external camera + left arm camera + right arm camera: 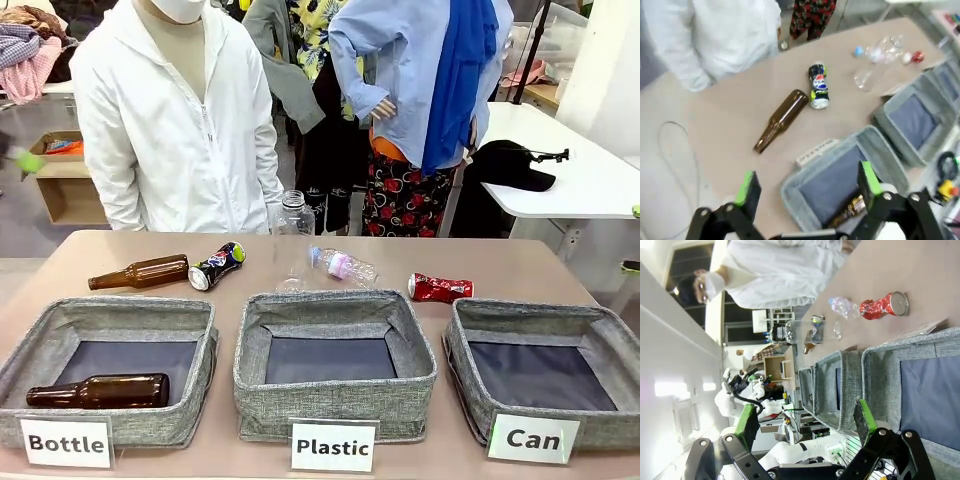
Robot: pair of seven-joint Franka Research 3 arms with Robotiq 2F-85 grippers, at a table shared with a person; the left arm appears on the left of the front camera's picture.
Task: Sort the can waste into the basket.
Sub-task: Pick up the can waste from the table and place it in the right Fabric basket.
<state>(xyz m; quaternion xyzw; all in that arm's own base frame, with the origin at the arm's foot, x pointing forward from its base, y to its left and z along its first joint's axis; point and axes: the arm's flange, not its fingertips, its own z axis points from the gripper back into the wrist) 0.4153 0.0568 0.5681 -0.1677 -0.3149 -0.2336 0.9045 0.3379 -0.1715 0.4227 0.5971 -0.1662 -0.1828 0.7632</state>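
red can [440,288], dark can [217,266] | crushed, probably light, thin-walled, slippery | best held across the dented middle | left gripper [807,181], right gripper [805,416]: jaws wide, empty

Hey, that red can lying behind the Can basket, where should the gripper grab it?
Grip the red can at its crumpled middle, from straight above, closing front to back. It lies on its side, left to right, and looks narrowest there.

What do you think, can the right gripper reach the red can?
Probably yes. The red can lies alone on the bare table just beyond the Can basket, and the right gripper hangs open near that basket with nothing between.
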